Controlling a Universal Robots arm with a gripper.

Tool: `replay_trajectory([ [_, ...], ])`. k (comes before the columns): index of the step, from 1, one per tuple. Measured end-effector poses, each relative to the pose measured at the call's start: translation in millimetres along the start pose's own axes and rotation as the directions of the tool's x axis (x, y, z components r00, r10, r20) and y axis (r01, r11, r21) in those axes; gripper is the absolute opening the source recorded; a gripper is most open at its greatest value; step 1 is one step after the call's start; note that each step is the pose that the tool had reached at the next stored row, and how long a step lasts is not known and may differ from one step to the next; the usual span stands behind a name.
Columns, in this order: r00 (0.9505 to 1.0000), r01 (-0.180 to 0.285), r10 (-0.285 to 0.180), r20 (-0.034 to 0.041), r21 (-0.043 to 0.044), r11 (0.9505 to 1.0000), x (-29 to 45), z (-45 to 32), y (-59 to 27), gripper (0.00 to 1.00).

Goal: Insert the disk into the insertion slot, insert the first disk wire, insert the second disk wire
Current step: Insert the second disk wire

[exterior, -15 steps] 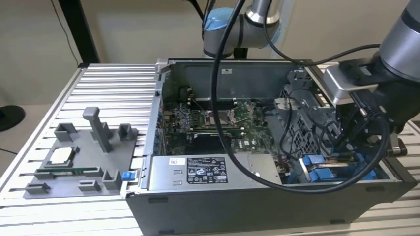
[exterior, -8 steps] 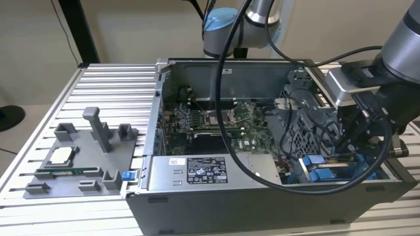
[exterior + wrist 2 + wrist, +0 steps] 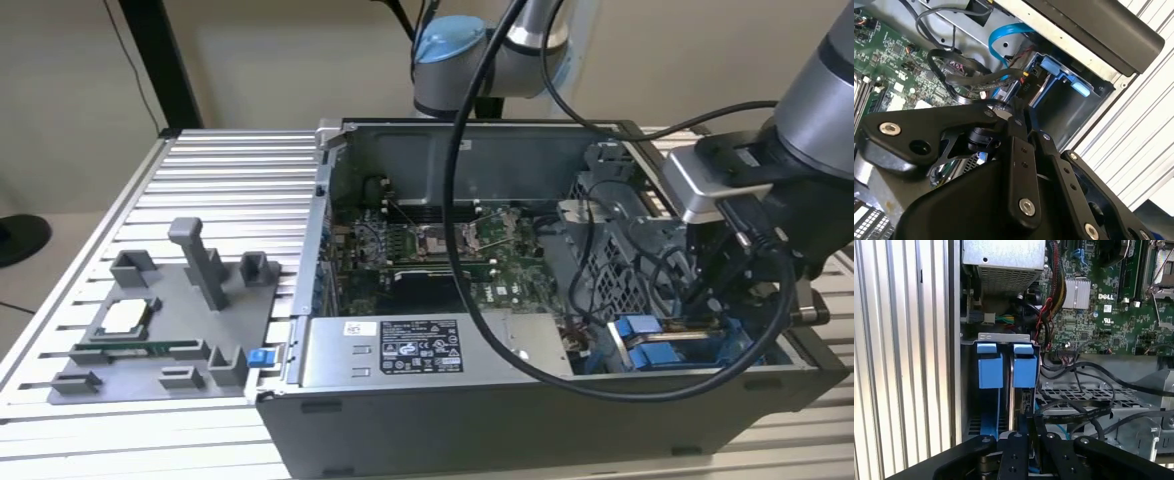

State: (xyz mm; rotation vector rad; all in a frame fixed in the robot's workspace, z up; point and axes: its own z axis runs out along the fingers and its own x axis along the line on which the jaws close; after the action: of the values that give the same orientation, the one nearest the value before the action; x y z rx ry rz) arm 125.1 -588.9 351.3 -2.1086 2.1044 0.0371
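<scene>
The insertion slot point(image 3: 970, 390) is a grey metal bay in the case corner, with blue tabs point(image 3: 990, 365) at its mouth. In the exterior view the slot point(image 3: 667, 345) sits at the near right of the case. The disk point(image 3: 1025, 371) appears to stand on edge inside the slot, its blue carrier end showing. My gripper point(image 3: 1019, 117) reaches down right at the bay, and its fingers point(image 3: 1015, 450) are pressed together on a black connector point(image 3: 1025, 86) of a disk wire. The connector's tip is at the disk's end; whether it is seated is hidden.
A grey power-supply box point(image 3: 400, 350) fills the case front, beside the motherboard point(image 3: 441, 250). A perforated cage point(image 3: 1079, 390) and loose black cables point(image 3: 969, 75) crowd the bay, and a blue cable point(image 3: 999, 37) loops above. A grey parts fixture point(image 3: 160, 320) lies on the slatted table at the exterior view's left.
</scene>
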Motion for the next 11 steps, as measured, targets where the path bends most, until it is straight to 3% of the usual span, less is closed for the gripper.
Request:
replay_trajectory([
  [11,1.0000,0.000,0.000,0.0004,0.0000,1.0000,-0.5,5.4,0.2,0.00],
])
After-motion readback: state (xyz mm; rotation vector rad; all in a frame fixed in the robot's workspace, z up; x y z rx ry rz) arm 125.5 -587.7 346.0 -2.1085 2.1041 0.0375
